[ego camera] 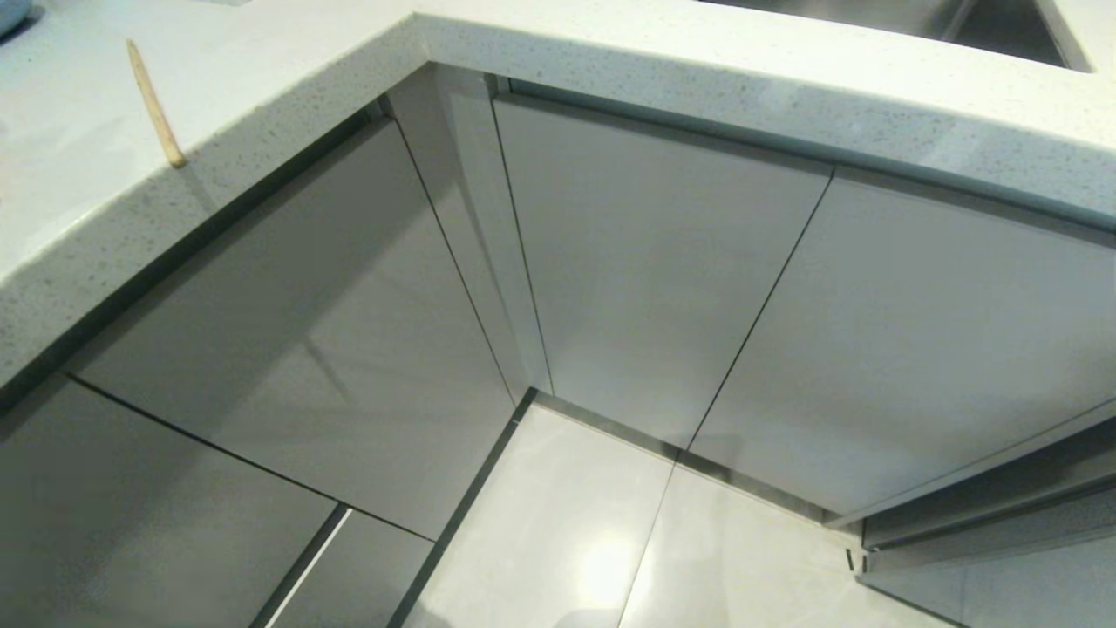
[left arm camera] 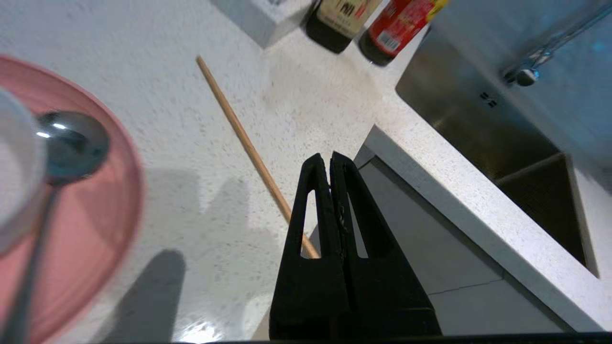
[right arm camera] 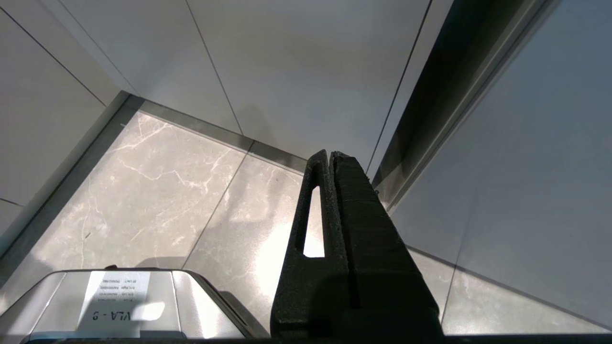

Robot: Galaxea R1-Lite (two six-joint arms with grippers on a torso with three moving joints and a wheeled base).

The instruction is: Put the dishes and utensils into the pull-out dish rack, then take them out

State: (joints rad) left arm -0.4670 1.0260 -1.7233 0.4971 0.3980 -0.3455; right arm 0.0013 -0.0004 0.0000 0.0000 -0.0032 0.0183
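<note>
The left claw (left arm camera: 330,160) is seen pressed fully together and empty, held above the inner corner of the speckled white table (left arm camera: 296,100). Just beyond its tips one chopstick (left arm camera: 248,148) lies flat on the table, its near end poking slightly past the edge; the same chopstick (ego camera: 155,105) is caught at the top left of the head view, and only one stick can be made out. Beside it, on the table, the pink plate (left arm camera: 95,215) is found, and inside it the spoon (left arm camera: 71,145) rests with its bowl near one edge and its handle running out toward the rim. The white bowl (left arm camera: 14,167) is glimpsed at the frame edge over the plate; whether it sits in the plate cannot be told. Two dark bottles (left arm camera: 368,28) and a white box (left arm camera: 260,16) stand at the back of the table, near the steel sink (left arm camera: 483,124) and its tap (left arm camera: 526,74). Pale cabinet fronts (ego camera: 645,262) are seen closed below the table; which one is the rack front cannot be told. The right claw (right arm camera: 330,157) is shown closed tight on nothing, down low over the marbled floor (right arm camera: 158,191) beside the cabinets, with the robot's metal base (right arm camera: 119,301) below it.
</note>
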